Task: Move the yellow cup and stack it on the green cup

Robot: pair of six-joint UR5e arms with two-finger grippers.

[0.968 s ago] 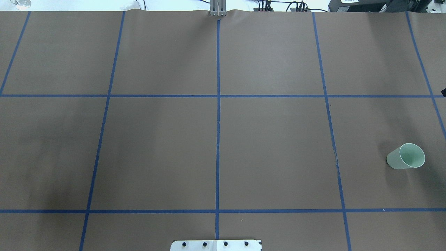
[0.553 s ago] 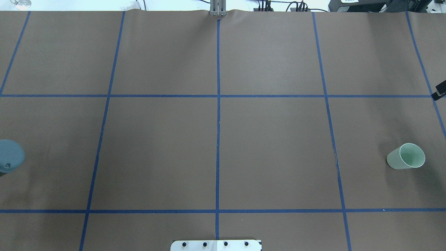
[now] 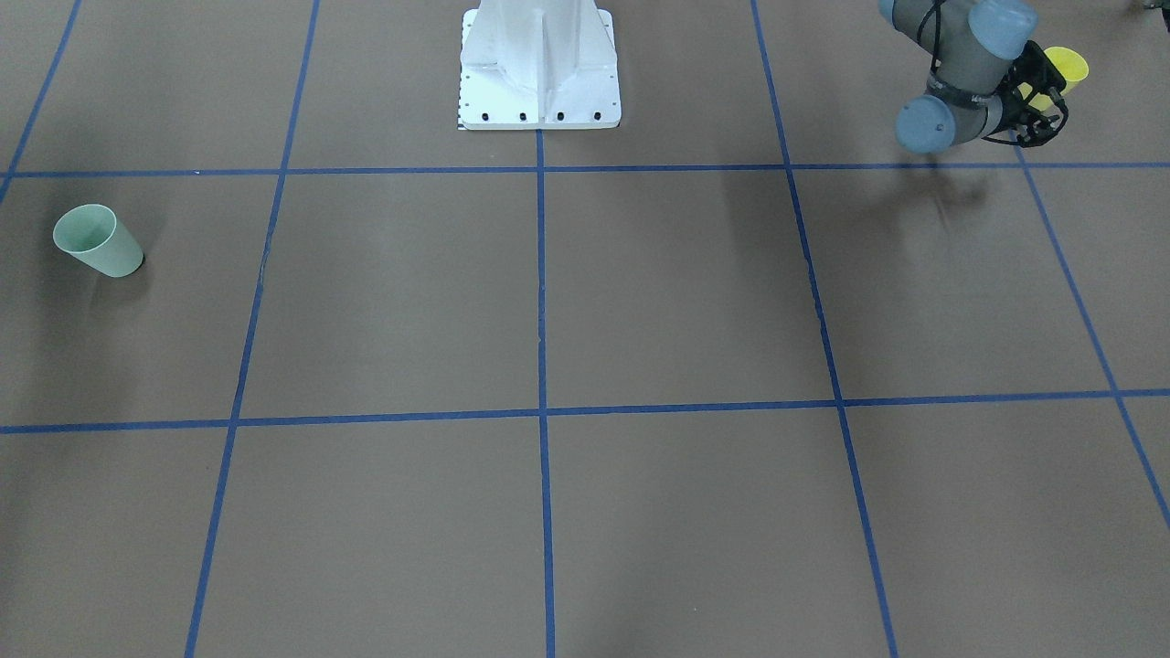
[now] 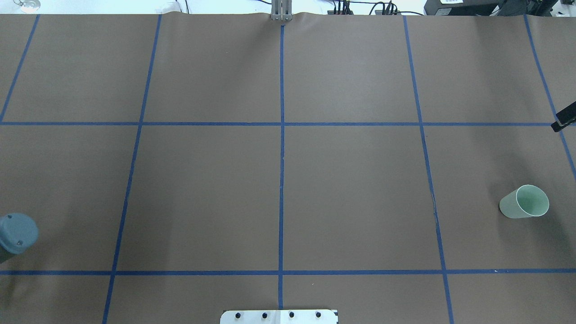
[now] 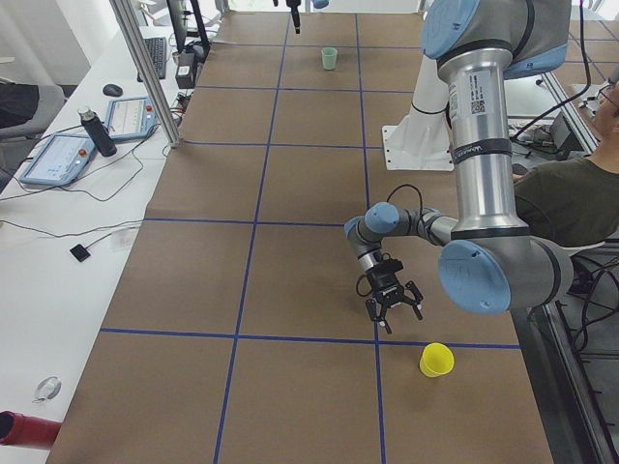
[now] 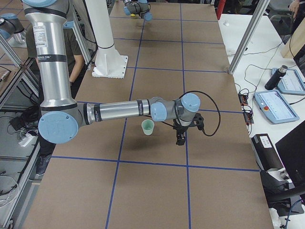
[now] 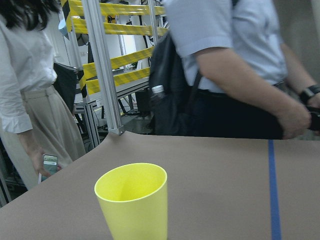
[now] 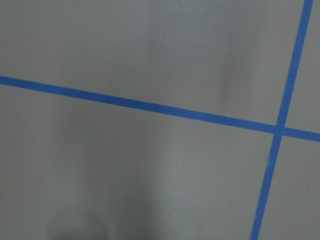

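The yellow cup (image 3: 1068,66) stands upright on the brown table near the robot's side; it also shows in the exterior left view (image 5: 436,360) and fills the lower middle of the left wrist view (image 7: 132,200). My left gripper (image 3: 1045,110) is open and empty, low over the table a short way from the cup, apart from it (image 5: 394,317). The green cup (image 4: 524,201) stands upright at the other end (image 3: 96,240). My right gripper (image 6: 180,138) hangs just beside the green cup (image 6: 148,127), not touching; only its tip (image 4: 564,120) enters the overhead view, and I cannot tell its state.
The white robot base plate (image 3: 539,64) sits at the table's middle edge. Blue tape lines (image 4: 281,180) grid the brown cover. People (image 7: 235,75) stand past the table's end by the yellow cup. A side desk with tablets (image 6: 279,102) flanks the table.
The left arm's grey joint has come into the overhead view at the left edge and moved toward the near side. The right gripper's tip has pushed further in at the right edge.
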